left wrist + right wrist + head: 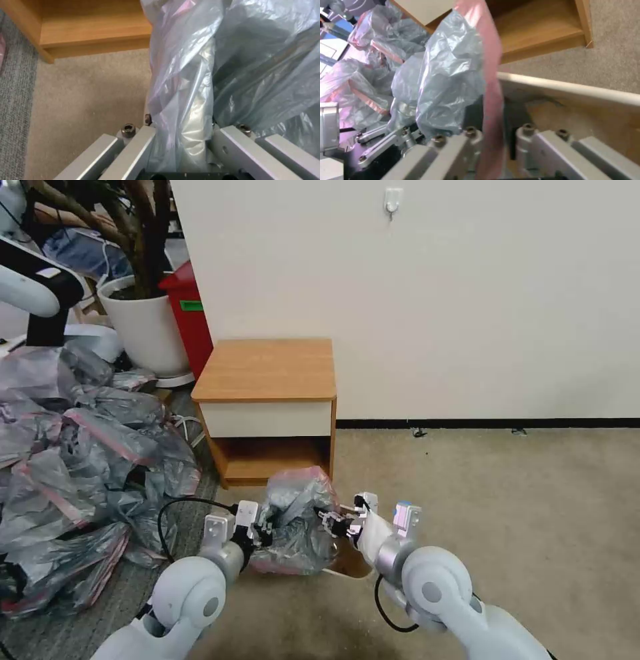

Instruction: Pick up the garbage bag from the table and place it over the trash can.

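The garbage bag (293,517), crumpled grey plastic with a pink rim band, hangs stretched between my two grippers just in front of the table (267,370), whose orange-brown top is bare. My left gripper (263,530) is shut on the bag's grey film (181,112). On the other side, my right gripper (333,523) is closing on the pink band (491,100). The cream trash can (352,567) stands on the carpet directly under the bag, mostly hidden by it. Its rolled rim (570,87) and inside wall show beside the right gripper's fingers (536,140).
A big heap of grey-pink bags (73,467) covers the floor on the left. Behind it stand a white plant pot (147,330) and a red bin (190,313). The wall (433,300) runs behind the table. Bare beige carpet (520,513) lies to the right.
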